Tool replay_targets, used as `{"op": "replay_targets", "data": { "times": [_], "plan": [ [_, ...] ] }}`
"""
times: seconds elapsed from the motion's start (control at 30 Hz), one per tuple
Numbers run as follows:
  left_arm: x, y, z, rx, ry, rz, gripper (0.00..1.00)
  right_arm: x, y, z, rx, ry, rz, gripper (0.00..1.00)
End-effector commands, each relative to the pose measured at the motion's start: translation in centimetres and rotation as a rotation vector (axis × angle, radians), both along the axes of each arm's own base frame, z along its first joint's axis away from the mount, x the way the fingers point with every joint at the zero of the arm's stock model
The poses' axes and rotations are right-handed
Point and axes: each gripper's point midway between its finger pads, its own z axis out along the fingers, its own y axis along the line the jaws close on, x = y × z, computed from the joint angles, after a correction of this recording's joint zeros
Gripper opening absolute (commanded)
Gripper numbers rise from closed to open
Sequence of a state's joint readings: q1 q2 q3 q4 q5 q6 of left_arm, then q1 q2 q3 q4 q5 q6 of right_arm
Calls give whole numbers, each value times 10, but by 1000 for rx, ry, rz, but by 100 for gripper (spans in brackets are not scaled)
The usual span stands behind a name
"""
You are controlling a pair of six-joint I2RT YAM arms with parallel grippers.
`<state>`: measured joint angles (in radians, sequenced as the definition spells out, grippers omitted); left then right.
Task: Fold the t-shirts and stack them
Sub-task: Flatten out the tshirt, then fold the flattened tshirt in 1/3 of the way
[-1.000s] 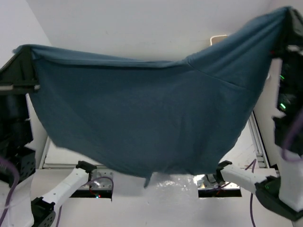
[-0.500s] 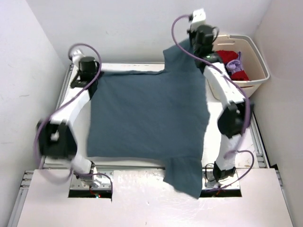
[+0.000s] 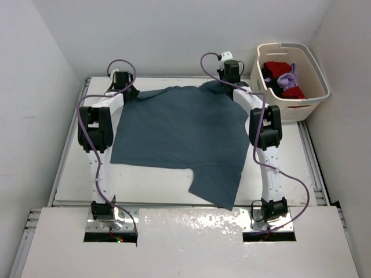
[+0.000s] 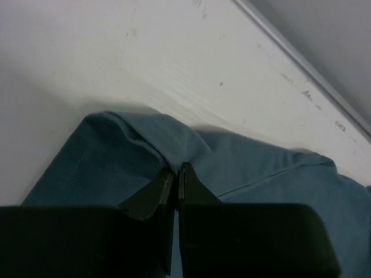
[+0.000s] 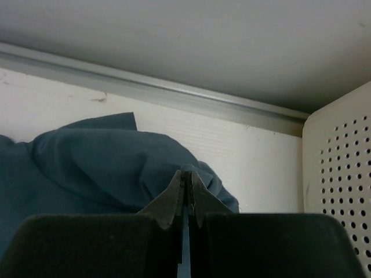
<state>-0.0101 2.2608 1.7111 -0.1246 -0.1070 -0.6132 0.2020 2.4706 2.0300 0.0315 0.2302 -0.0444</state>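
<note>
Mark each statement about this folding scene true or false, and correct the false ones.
1. The teal-blue t-shirt lies spread on the table. True.
2. The left claw hangs open above it. False: it is shut on the shirt's edge.
3. The laundry basket is empty. False: it holds red, purple and black clothes.
4. The right claw pinches the shirt at the far edge, near the basket. True.
</note>
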Motion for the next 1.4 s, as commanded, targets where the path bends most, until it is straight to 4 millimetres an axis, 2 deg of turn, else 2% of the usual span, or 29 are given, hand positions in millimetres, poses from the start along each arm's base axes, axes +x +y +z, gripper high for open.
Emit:
{"op": "replay_targets", "data": {
  "times": [0.0, 0.17, 0.2, 0.23, 0.27, 0.3, 0.37, 0.4, 0.43, 0.57, 0.6, 0.63, 0.67, 0.7, 0.73, 0.77, 0.8, 0.83, 0.87, 0.93, 0.97, 1.0, 1.2, 1.3, 1.37],
  "plan": [
    [33, 24, 52, 18, -150, 23, 0, 26, 2, 75, 60, -212, 12, 0],
    [34, 26, 61, 17, -170, 14, 0, 18, 6, 67, 49, -200, 62, 0],
    [34, 24, 63, 19, -175, 2, 0, 14, 5, 83, 27, -218, 74, 0],
    [30, 23, 59, 24, -165, -4, 0, 6, 3, 73, 17, -195, 75, 0],
    [29, 24, 65, 29, -174, -5, 0, 0, 2, 75, 9, -190, 79, 0],
    [24, 25, 60, 32, -160, -4, 0, -7, 0, 78, -9, -190, 87, 0],
    [20, 24, 66, 30, -173, -10, 0, -32, -4, 84, -22, -193, 99, 0],
    [15, 23, 60, 31, -161, -14, 0, -41, -6, 86, -29, -192, 100, 0],
    [14, 23, 61, 32, -162, -20, 0, -60, -10, 87, -33, -188, 100, 0],
    [3, 24, 62, 39, -152, -17, 0, -102, -23, 89, -47, -185, 79, 0],
    [0, 24, 58, 40, -141, -17, 0, -115, -26, 78, -49, -155, 74, 0],
    [-1, 26, 58, 36, -142, -19, 0, -124, -26, 93, -43, -176, 77, 0],
    [-5, 25, 53, 33, -130, -20, 0, -130, -28, 94, -49, -173, 76, 0],
    [-6, 26, 53, 29, -128, -18, 0, -143, -31, 84, -47, -146, 71, 0],
    [-8, 28, 55, 26, -132, -16, 0, -150, -31, 83, -45, -138, 74, 0],
    [-10, 29, 54, 25, -129, -12, 0, -159, -32, 98, -41, -162, 76, 0],
    [-13, 29, 51, 22, -120, -12, 0, -171, -34, 85, -45, -129, 70, 0],
    [-15, 32, 55, 14, -126, -14, 0, -177, -35, 87, -47, -129, 74, 0],
    [-18, 32, 54, 8, -121, -12, 0, -184, -36, 98, -47, -149, 74, 0],
    [-20, 33, 62, 7, -133, -22, 0, -200, -36, 90, -59, -115, 78, 0],
    [-21, 36, 65, 15, -136, -12, 0, -206, -38, 99, -60, -128, 70, 0],
    [-23, 37, 64, 18, -129, -5, 0, -214, -40, 91, -61, -109, 64, 0],
    [-39, 49, 71, 13, -113, 8, 0, -244, -46, 80, -65, -60, 51, 0],
    [-52, 62, 74, 33, -89, 51, 0, -250, -46, 72, -66, -42, 54, 0],
    [-61, 63, 68, 39, -80, 50, 0, -255, -42, 62, -55, -23, 64, 0]
  ]
}}
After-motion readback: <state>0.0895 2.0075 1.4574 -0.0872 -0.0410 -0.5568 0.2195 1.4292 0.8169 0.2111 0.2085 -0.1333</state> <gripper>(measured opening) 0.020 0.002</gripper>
